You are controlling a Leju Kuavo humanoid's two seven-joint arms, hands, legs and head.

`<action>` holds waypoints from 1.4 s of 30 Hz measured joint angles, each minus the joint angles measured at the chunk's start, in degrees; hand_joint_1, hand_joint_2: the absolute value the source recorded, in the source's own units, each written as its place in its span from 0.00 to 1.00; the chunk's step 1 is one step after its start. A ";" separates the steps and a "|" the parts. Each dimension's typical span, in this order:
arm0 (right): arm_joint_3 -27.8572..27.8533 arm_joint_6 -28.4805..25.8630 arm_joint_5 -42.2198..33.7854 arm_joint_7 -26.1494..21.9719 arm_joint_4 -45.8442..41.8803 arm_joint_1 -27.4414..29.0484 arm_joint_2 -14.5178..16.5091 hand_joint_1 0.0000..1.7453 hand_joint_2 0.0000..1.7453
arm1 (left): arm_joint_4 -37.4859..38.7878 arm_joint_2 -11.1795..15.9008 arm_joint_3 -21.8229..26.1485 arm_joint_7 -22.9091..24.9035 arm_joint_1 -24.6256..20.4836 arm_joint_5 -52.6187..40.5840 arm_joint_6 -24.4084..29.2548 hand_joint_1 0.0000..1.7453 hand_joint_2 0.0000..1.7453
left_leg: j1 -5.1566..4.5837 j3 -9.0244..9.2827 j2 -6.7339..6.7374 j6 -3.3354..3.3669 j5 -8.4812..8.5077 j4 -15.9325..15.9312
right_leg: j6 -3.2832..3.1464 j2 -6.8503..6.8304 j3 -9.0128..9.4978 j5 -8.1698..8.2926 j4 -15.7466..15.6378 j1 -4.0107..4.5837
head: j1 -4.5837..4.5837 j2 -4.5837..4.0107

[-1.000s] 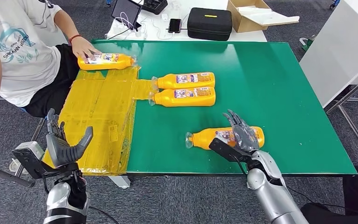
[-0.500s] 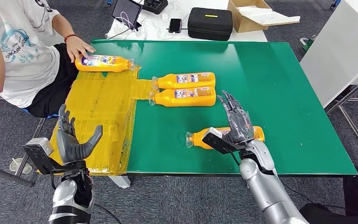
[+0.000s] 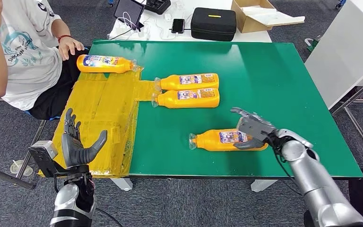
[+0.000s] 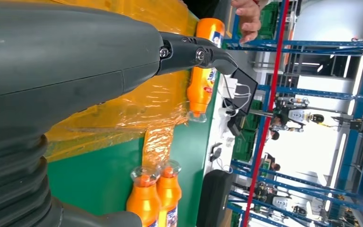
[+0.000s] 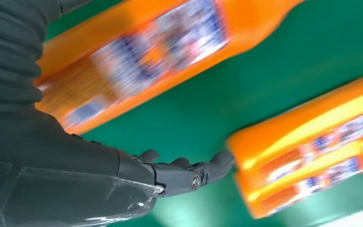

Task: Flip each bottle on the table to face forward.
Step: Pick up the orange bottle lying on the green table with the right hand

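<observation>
A: Here, the right hand [image 3: 251, 128] hovers over the nearest bottle [image 3: 220, 140] lying on the green table [image 3: 274, 75], fingers spread, grasping nothing.
B: Meanwhile the left hand [image 3: 77, 146] stays off-table, released; 3 bottles lie farther back.

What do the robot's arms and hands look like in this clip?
Both arms are silver metal with rounded joint housings. The left hand and right hand are dark grey, with slim jointed fingers and a thick grey thumb. A black cable runs along the right forearm.

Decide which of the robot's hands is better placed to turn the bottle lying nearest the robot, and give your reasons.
Right. The right hand is over the nearest bottle, by its base end. The left hand is raised, open, off the table's near left corner.
</observation>
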 joint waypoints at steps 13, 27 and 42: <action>6.84 10.90 -24.74 14.15 -16.36 -5.48 -25.75 0.00 1.00 | 1.50 0.05 -0.21 0.00 -0.45 0.66 -1.25 0.00 1.00 | -0.03 -0.09 -0.17 0.09 -0.05 0.01 | 0.03 -0.25 -0.03 -0.02 0.00 -0.02 | 0.00 0.01; 16.64 13.37 -28.84 16.64 -20.68 -11.53 -33.39 0.00 1.00 | 2.74 -0.18 -0.87 0.00 -1.47 1.04 -1.98 0.00 1.00 | -0.02 -0.10 -0.17 0.13 0.00 0.01 | 0.03 -0.24 -0.03 -0.01 0.00 0.00 | -0.01 0.00; 38.10 -3.08 -10.00 3.69 3.54 -15.53 -15.12 0.00 1.00 | 7.87 -1.02 -4.75 0.00 -3.87 1.03 -1.79 0.00 1.00 | 0.06 -0.10 -0.05 0.16 0.08 0.00 | 0.05 -0.24 -0.03 0.02 0.01 0.09 | -0.01 0.00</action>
